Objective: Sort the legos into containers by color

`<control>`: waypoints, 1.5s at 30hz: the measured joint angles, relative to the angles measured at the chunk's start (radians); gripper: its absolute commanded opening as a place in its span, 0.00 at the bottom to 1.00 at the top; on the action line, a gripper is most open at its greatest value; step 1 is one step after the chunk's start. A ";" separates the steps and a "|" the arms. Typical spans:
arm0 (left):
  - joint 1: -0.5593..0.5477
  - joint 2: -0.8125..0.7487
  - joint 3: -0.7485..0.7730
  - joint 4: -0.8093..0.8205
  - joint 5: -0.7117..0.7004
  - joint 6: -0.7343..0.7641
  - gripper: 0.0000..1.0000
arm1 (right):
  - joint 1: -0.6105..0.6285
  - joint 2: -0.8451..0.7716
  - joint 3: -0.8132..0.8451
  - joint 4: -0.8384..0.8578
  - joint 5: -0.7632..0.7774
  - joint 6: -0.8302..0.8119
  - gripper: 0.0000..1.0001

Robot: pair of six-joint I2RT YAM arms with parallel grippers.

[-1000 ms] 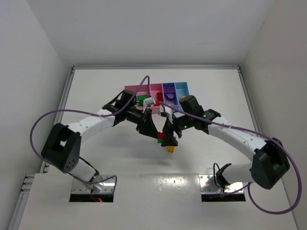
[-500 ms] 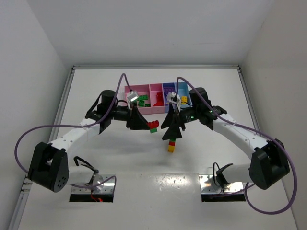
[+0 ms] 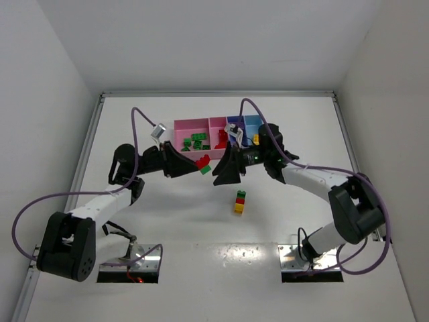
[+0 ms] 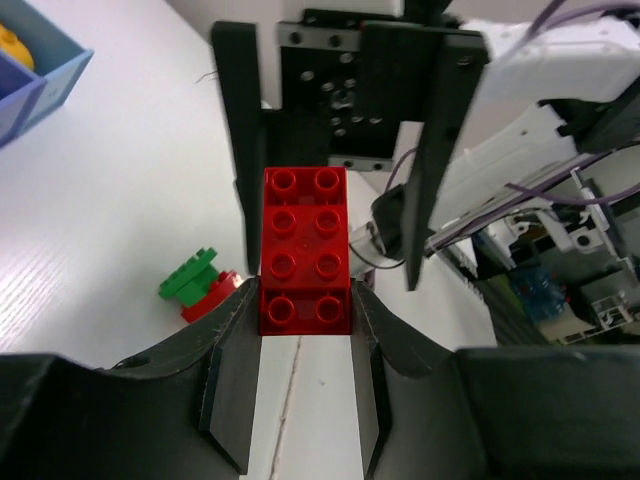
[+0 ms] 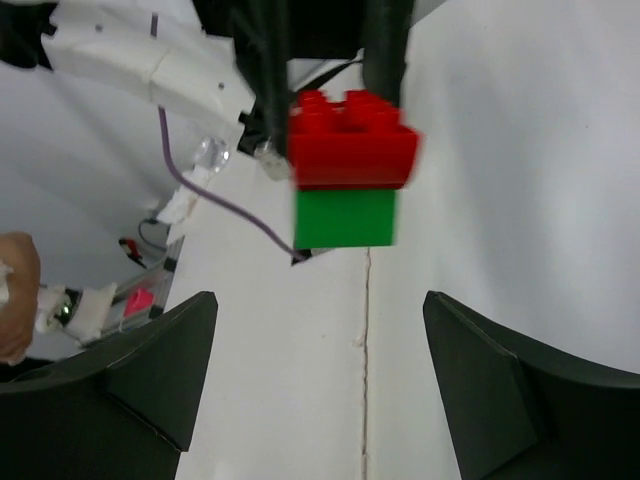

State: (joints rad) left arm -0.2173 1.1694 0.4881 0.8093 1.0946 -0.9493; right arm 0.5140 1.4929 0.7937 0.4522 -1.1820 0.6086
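Top external view shows both arms reaching to the middle of the white table [image 3: 308, 121], just in front of the row of bins [image 3: 228, 158]. The left gripper [image 3: 195, 165] holds a red brick [image 3: 200, 159] with a green brick [image 3: 206, 169] stuck to it, up in the air. The right gripper [image 3: 220, 174] faces it from the other side, close but not touching. A small stack [image 3: 239, 201] of green, red and yellow bricks stands alone on the table, nearer the arm bases. Loose green bricks [image 3: 196, 141] lie in the wide pink bin [image 3: 182, 129], loose red bricks [image 3: 220, 139] in the narrow pink bin [image 3: 216, 123], and a yellow brick [image 3: 255, 139] in the light blue bin [image 3: 253, 121]. The left wrist view shows what the top one cannot: the left fingers [image 4: 232, 400] press tight on the sides of the red brick, with its bumps facing the camera. The green brick is hidden here. Past the brick, the right gripper's jaws stand wide apart with nothing in them. The right wrist view shows the pair from the side, red on top and green under it. The right fingers [image 5: 150, 370] sit far apart at the bottom corners.
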 measured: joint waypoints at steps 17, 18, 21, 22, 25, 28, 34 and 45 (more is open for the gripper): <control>0.009 -0.014 -0.029 0.204 -0.010 -0.186 0.00 | 0.014 0.172 0.001 0.631 0.033 0.498 0.76; 0.009 -0.014 -0.029 0.205 -0.010 -0.187 0.00 | 0.020 0.172 0.001 0.658 0.031 0.513 0.73; 0.009 -0.014 -0.029 0.206 -0.010 -0.188 0.00 | 0.034 0.172 0.001 0.693 0.029 0.533 0.60; 0.009 -0.014 -0.029 0.207 -0.010 -0.188 0.00 | 0.037 0.172 0.002 0.698 0.028 0.537 0.56; 0.009 -0.014 -0.029 0.210 -0.006 -0.193 0.00 | 0.047 0.172 0.002 0.697 0.028 0.540 0.39; 0.009 -0.019 -0.029 0.217 -0.007 -0.197 0.00 | 0.049 0.177 0.003 0.694 0.032 0.539 0.24; 0.010 -0.020 -0.029 0.212 -0.009 -0.196 0.00 | 0.049 0.187 0.012 0.693 0.029 0.536 0.10; 0.019 -0.020 -0.028 0.193 -0.005 -0.176 0.00 | 0.050 0.165 0.011 0.616 0.033 0.462 0.00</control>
State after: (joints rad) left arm -0.1978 1.1496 0.4599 1.0027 1.0897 -1.1255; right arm 0.5636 1.6581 0.8051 1.0687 -1.1488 1.0702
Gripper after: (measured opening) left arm 0.412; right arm 0.364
